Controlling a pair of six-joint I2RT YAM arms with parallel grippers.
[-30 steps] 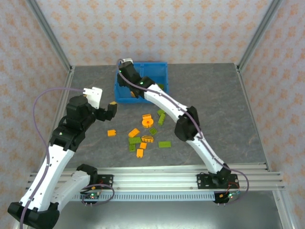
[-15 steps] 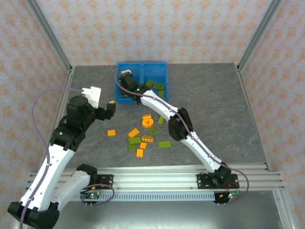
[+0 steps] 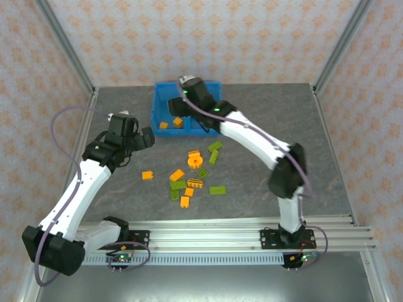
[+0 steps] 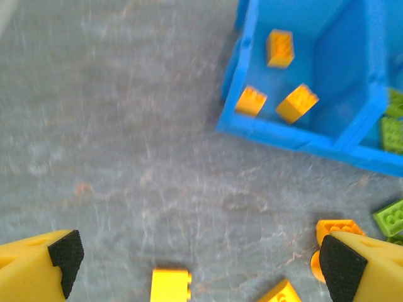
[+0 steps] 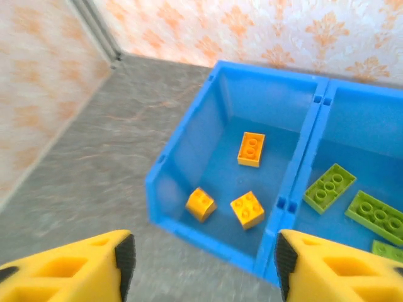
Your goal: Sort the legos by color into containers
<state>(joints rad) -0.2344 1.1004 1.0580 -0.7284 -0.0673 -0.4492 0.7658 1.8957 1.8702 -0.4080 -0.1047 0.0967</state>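
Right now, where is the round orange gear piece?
In the top view the gear piece lies on the table near its middle, just short of the blue bins, with green bricks to its right.

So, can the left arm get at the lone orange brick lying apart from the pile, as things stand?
Probably yes. The left gripper is open, and the orange brick lies on bare table well below and in front of its fingers, nothing beside it. The right gripper is away at the blue bins.

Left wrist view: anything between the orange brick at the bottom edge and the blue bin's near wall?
Nothing. In the left wrist view the stretch from the orange brick to the blue bin is bare grey tabletop.
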